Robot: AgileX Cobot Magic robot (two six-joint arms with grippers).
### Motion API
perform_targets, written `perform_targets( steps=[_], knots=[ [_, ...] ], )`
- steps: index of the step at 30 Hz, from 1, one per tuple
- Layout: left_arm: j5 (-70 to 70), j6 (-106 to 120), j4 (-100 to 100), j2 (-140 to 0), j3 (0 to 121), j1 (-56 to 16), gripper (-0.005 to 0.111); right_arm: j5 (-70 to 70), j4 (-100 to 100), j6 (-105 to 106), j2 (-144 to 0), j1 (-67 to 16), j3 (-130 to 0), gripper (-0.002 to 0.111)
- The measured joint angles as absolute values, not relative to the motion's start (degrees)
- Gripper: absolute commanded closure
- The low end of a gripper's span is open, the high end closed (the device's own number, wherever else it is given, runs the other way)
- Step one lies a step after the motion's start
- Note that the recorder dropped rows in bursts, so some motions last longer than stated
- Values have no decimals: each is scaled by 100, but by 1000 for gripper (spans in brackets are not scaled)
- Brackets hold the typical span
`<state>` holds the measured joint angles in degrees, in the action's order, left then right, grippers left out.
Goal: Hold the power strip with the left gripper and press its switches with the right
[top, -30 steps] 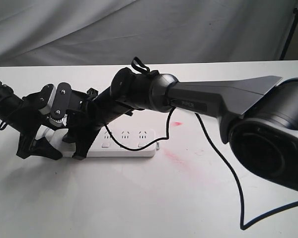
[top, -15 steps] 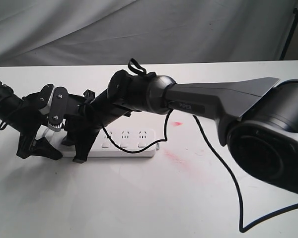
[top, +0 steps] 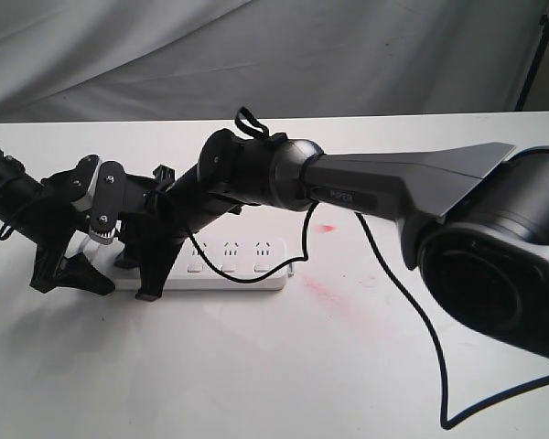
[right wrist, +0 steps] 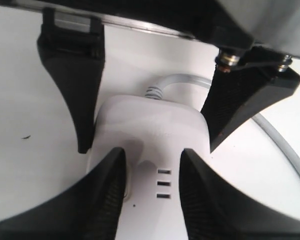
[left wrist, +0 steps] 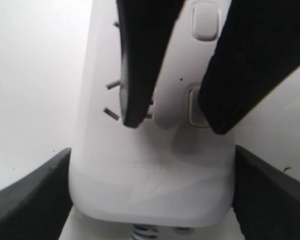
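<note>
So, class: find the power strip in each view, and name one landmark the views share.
Exterior view: power strip left of centre, partly behind the arms.
Left wrist view: power strip fills the middle, between the fingers of the left tool.
Right wrist view: power strip in the middle, its cord showing.
Shared landmark: the right tool, open over the power strip.

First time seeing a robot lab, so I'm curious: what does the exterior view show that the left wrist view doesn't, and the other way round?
Only the exterior view: the long dark arms, a red smear on the table, a loose black cable, the far end of the power strip. Only the left wrist view: a switch seen close up. Both: the strip's cord end, clamped by the left gripper, with the right gripper open over it.
</note>
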<state>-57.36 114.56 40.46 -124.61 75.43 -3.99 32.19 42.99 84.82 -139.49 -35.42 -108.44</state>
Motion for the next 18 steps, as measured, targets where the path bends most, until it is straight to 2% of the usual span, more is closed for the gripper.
perform_targets(
  steps=[18],
  knots=[
    [-5736, 11456, 4046, -12461, 7543, -399, 41, 3208, 4206, 8517, -13984, -3542, -10844, 74]
  ],
)
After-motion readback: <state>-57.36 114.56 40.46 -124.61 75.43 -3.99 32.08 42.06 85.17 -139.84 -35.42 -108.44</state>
